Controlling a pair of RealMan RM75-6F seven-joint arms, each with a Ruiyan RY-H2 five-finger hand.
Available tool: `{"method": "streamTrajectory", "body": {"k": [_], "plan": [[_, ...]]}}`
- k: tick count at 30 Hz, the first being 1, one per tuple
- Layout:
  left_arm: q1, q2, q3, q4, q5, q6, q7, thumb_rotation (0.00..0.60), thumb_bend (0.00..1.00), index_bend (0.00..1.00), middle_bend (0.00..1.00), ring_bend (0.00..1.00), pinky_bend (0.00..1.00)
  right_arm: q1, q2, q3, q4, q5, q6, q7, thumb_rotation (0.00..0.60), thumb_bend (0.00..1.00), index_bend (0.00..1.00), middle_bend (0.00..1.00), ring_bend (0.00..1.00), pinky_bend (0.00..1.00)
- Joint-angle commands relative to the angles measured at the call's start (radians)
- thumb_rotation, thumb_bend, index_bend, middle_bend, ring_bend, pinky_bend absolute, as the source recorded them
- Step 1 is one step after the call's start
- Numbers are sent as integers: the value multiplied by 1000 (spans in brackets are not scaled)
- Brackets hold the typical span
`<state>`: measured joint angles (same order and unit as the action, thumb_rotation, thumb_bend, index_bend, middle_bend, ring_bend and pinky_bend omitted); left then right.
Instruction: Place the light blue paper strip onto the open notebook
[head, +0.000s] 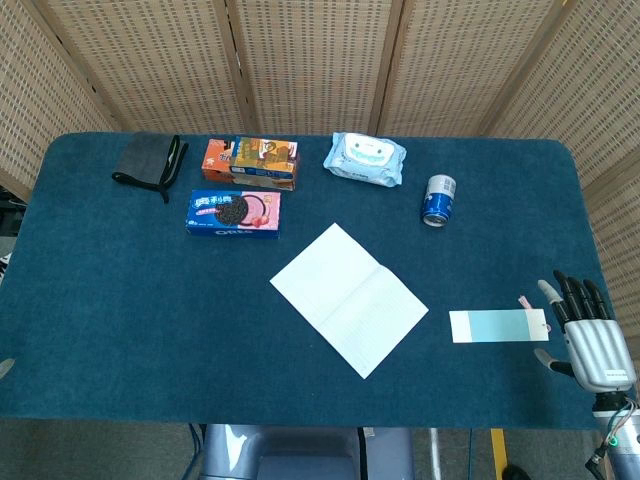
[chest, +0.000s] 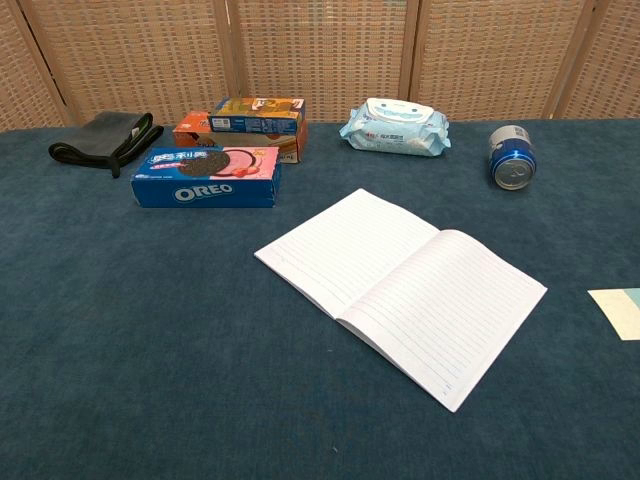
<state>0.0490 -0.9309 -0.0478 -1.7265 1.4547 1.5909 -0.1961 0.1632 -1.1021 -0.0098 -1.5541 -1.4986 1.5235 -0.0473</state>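
The light blue paper strip (head: 498, 326) lies flat on the blue tablecloth, to the right of the open notebook (head: 348, 298); only its pale left end (chest: 620, 311) shows at the chest view's right edge. The notebook (chest: 400, 285) lies open with blank lined pages, apart from the strip. My right hand (head: 585, 325) hovers just right of the strip with its fingers spread and extended, holding nothing. Its fingertips (head: 546, 290) reach near the strip's right end. Only a fingertip of my left hand shows, at the head view's left edge.
An Oreo box (head: 234, 212), an orange snack box (head: 251, 162), a black pouch (head: 150, 162), a wet-wipes pack (head: 365, 158) and a blue can (head: 439, 200) stand along the back of the table. A wicker screen stands behind.
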Motion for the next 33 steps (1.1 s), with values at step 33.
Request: {"method": "streamTrajectory", "body": {"k": [33], "plan": [[-22,2,3,-22,-14,-53,60,600,0,0,0,0,0,210,-120,-6,192,0,-482,-46,600,1,283,0,0,0]]}}
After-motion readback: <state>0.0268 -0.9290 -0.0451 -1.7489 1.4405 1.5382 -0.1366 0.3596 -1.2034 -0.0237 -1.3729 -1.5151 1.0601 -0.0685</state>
